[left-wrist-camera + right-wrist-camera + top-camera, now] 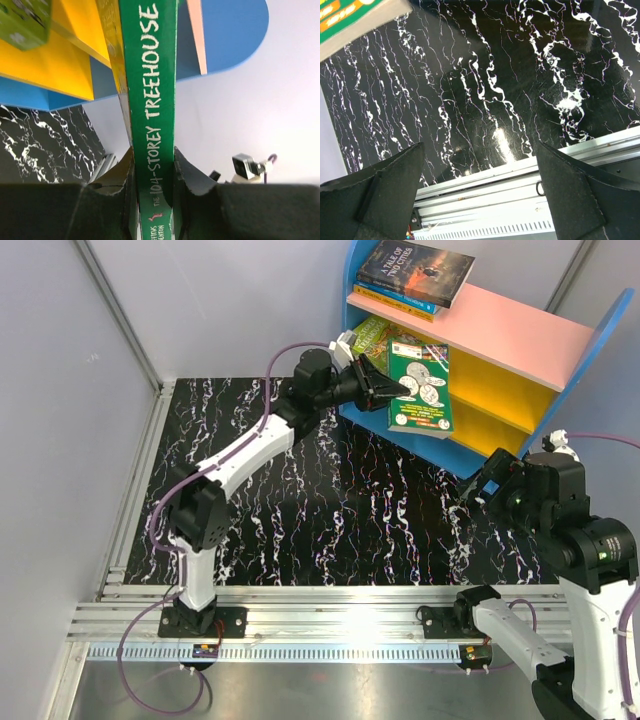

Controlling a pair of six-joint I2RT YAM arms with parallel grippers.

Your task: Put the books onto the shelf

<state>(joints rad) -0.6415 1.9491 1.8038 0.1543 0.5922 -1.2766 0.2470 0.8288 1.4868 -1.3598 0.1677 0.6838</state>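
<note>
The green book with silver coins (420, 385) hangs tilted at the open front of the shelf (530, 335), below its pink top board, its spine clamped between the left gripper's (398, 390) fingers. The dark book (415, 270) lies on the top board. The right gripper (479, 147) hovers spread wide over the table (300, 510)

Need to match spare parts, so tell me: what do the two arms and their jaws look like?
Both the left arm and the right arm have smooth white links joined by rounded black joint housings, on black bases. A purple cable loops loosely along each arm. The jaws are matte black, wedge-shaped, with a rough surface. No markings are legible.
</note>
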